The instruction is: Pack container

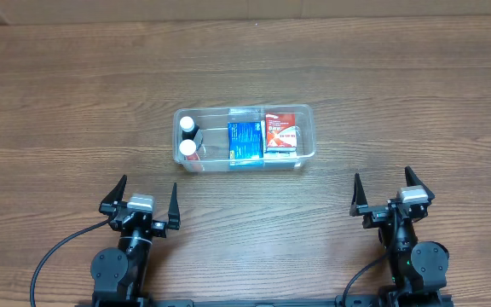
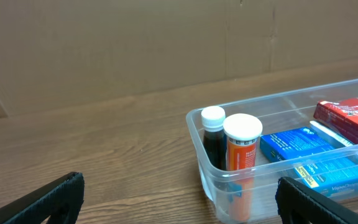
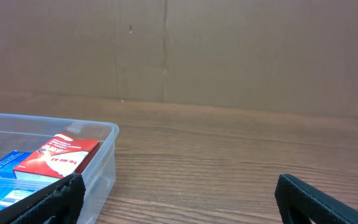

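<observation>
1. Black fingers of the left gripper (image 1: pixel 149 182) fill the bottom corners of its wrist view, set wide apart with nothing between them. The right gripper (image 1: pixel 382 174) is spread the same way and is also empty.
2. Ahead of the left gripper and off to its right, the container (image 1: pixel 207 109) sits on the bench (image 1: pixel 75 94). For the right gripper it lies ahead and to the left. Both grippers are well apart from it.
3. At the end nearer the left gripper, a dark bottle (image 2: pixel 213 134) and an orange tube (image 2: pixel 242 152) stand upright side by side, both white-capped. A blue box (image 1: pixel 245 141) lies in the middle, and a red box (image 1: pixel 282 132) lies at the end nearer the right gripper.
4. The container looks like thin clear plastic, so I judge it light even with this load. Its walls would likely flex under a pinch and feel slick to the pads. The upright bottle and tube look ready to tip if the container is jolted.
5. The best hold is probably the rim of a short end wall, one finger inside and one outside. Each gripper would take its nearer end and keep the container level.
</observation>
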